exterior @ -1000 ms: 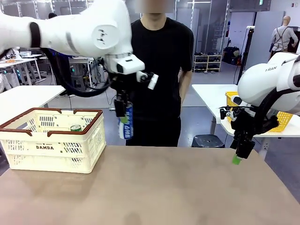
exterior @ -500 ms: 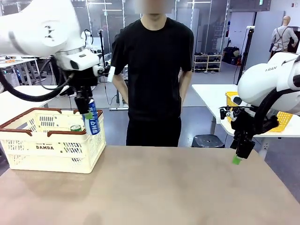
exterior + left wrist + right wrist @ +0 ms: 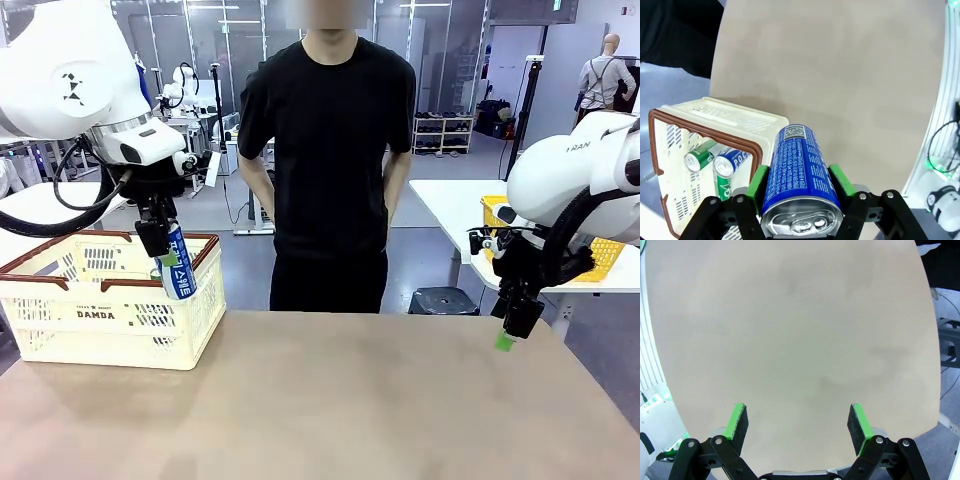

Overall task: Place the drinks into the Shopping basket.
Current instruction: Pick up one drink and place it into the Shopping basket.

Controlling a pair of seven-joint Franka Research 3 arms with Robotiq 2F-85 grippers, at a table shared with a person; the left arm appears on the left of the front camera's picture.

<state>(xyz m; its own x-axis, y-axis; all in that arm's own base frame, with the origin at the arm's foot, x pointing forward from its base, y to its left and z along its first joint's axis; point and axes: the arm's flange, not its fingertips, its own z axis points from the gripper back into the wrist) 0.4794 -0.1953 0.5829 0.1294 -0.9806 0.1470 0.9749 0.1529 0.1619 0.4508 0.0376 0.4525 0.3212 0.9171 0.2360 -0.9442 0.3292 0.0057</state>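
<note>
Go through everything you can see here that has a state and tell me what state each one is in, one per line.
Left end effector: shut on the blue metal can.
Blue metal can: held tilted above the basket's near right rim.
Right end effector: open, holding nothing, above bare tabletop.
Cream lattice plastic shopping basket with brown rim: upright on the table, open top.
Green metal can: lying in the basket.
Second blue metal can: lying in the basket beside it.

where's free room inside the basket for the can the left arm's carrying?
Two cans, green and blue, lie side by side on the basket floor against one wall. The floor beside them looks bare. Left gripper holds the blue can at the basket's rim nearest the person. The table is bare beside the basket.
</note>
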